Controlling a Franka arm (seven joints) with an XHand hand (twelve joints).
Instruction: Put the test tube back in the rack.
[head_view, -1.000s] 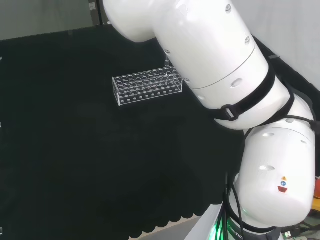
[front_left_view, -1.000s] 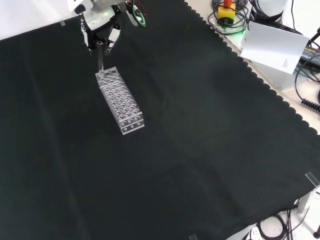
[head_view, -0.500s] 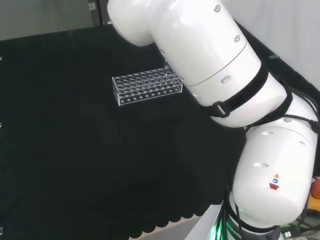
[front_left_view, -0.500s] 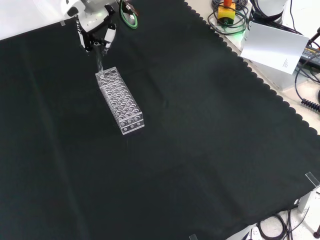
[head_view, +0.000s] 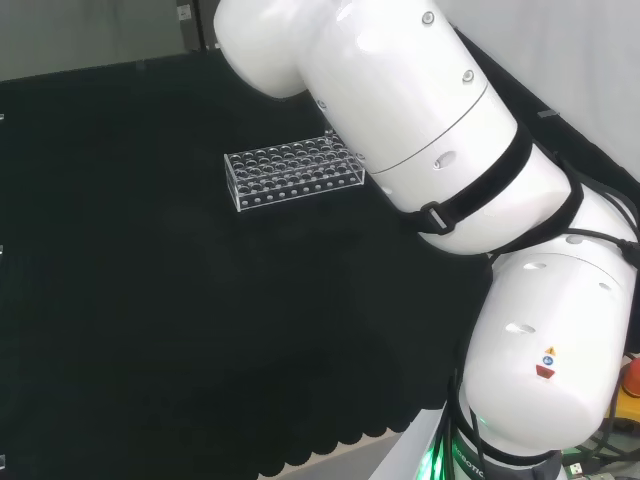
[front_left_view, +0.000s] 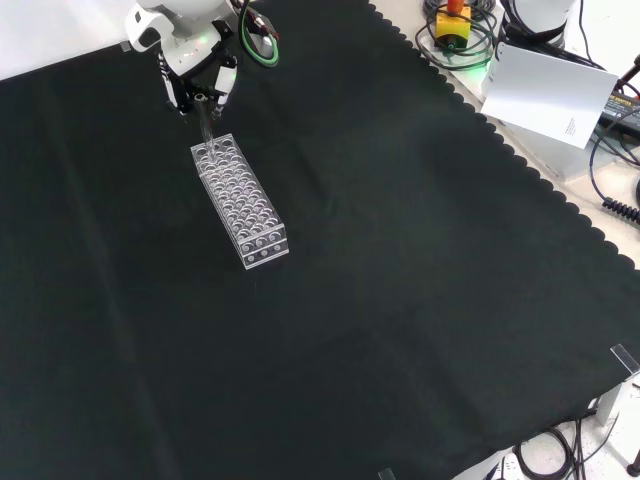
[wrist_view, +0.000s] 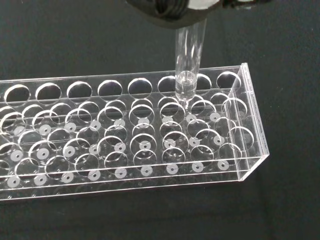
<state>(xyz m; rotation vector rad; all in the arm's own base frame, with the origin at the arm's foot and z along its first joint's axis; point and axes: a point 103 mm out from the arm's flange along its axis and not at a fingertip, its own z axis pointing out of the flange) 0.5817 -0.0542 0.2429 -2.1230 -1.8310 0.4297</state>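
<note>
A clear plastic test tube rack (front_left_view: 240, 205) with several rows of empty holes lies on the black cloth, upper left in the front view and left of the arm's white links in the head view (head_view: 293, 175). The black and white hand (front_left_view: 198, 78) hangs over the rack's far end, shut on the top of a clear test tube (front_left_view: 206, 128) held upright. In the wrist view the test tube (wrist_view: 189, 60) points down at the rack (wrist_view: 125, 132). Its round bottom is at a hole in the back row, near the rack's end wall.
The cloth's scalloped edge runs down the right of the front view. Beyond it lie a white sheet (front_left_view: 550, 92), a yellow and orange button box (front_left_view: 452, 18) and cables. The arm's big white links (head_view: 430, 150) stand at the right of the head view.
In the front view the hand has shifted slightly, with the tube's bottom still at the rack's far end. The rack has not moved.
</note>
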